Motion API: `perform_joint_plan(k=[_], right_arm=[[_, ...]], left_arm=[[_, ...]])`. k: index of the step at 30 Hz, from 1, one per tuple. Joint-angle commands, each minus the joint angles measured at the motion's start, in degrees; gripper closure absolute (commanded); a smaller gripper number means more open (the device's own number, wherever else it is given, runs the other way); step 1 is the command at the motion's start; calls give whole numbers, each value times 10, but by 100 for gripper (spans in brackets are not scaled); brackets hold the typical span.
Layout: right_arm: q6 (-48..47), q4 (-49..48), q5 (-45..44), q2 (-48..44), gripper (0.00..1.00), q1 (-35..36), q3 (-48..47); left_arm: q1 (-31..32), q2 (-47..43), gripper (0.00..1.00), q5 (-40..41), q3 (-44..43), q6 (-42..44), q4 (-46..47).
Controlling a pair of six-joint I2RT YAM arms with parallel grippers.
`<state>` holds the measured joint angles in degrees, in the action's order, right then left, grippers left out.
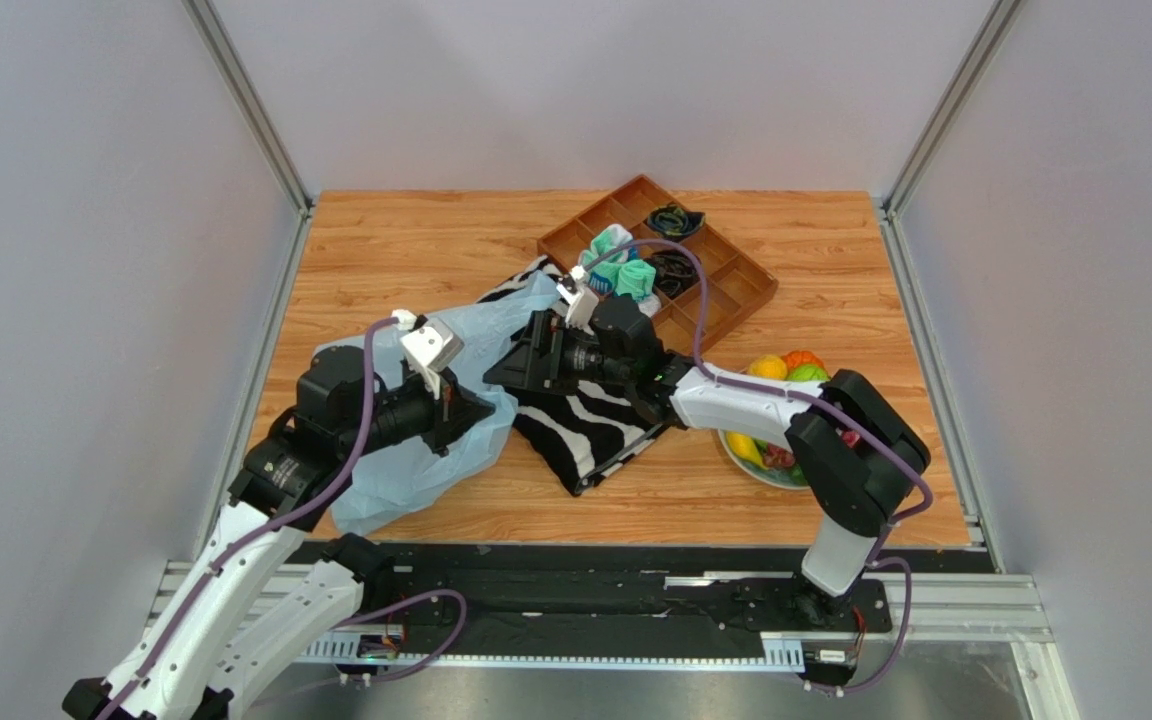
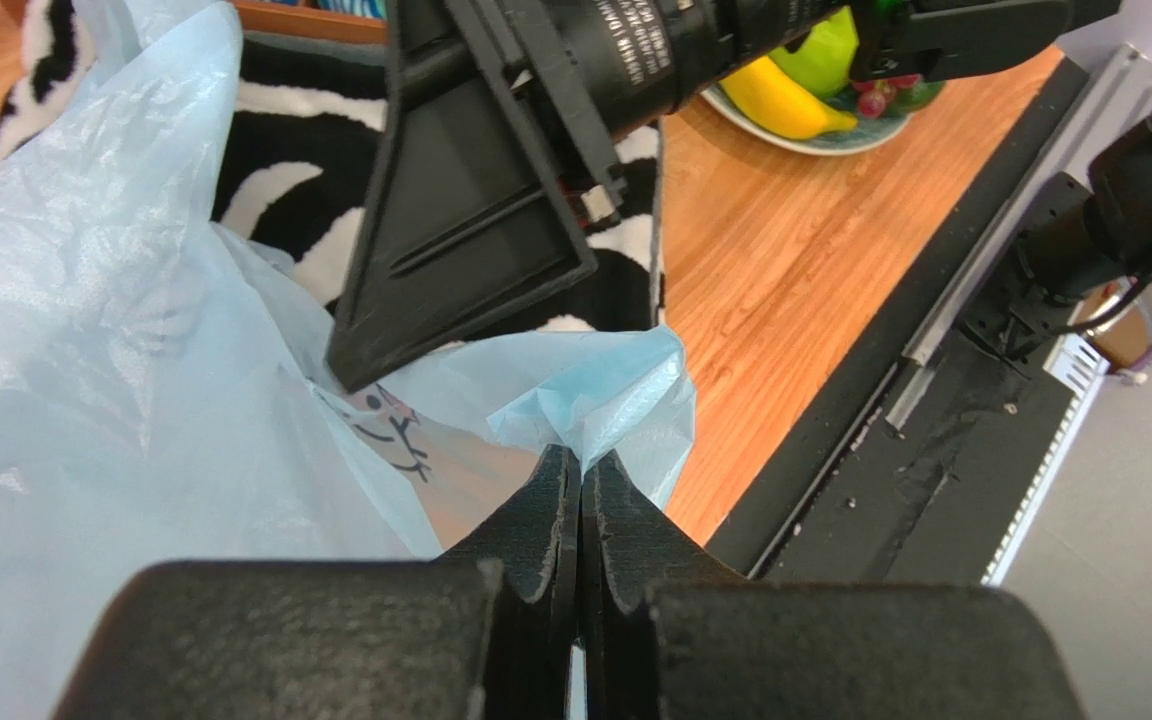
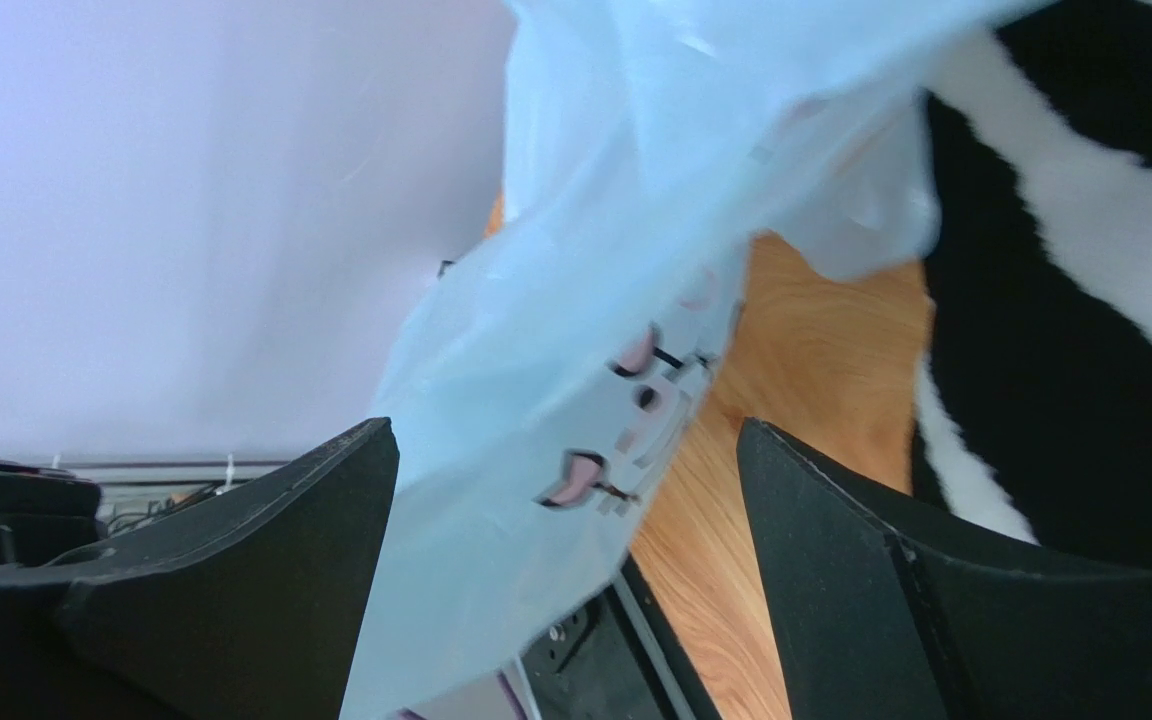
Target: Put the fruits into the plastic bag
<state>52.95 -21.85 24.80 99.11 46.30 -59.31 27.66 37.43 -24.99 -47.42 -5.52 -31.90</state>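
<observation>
The light-blue plastic bag (image 1: 387, 465) lies crumpled on the left of the table, its edge overlapping the zebra cloth. My left gripper (image 1: 465, 413) is shut on a fold of the bag's rim (image 2: 605, 398), jaws pressed together (image 2: 582, 458). My right gripper (image 1: 515, 365) is open just beside it, and a flap of the bag (image 3: 567, 345) hangs between its spread fingers (image 3: 282, 555) without being pinched. The fruits sit in a bowl (image 1: 740, 468) at the right: banana (image 2: 778, 98), green apple (image 2: 826, 53), grapes (image 2: 883, 98), lemon (image 1: 767, 368).
A black-and-white zebra-striped cloth (image 1: 597, 428) lies under the right gripper. A brown divided tray (image 1: 725, 285) at the back holds teal-and-white rolled socks (image 1: 620, 270) and dark items. The right arm's elbow (image 1: 860, 450) stands over the fruit bowl. Grey walls close three sides.
</observation>
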Motion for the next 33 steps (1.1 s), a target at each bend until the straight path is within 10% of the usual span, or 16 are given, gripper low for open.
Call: perform_joint_plan(k=[1,15,22,23,27,33], right_arm=[[22,-43,28,24,12,16,-45],[45,-45,54,93,27,49,-80],[38,-80,69,95,88,49,-92],[31,-83,70,93,95,48,-96],[-6,-64,72,63,100,35,-114],[-110,15,41,-4,100,13,-128]], left_arm=[[1,5,100,-42,-3,19,25],[1,-39,100,-48,-3,16,44],[1,-28,100,-88,-2,15,36],[1,-25,95,-89,-3,13,33],[1,-25,22,-103,-35,-11,45],[1,-17,9,-14,-126,-18,25]])
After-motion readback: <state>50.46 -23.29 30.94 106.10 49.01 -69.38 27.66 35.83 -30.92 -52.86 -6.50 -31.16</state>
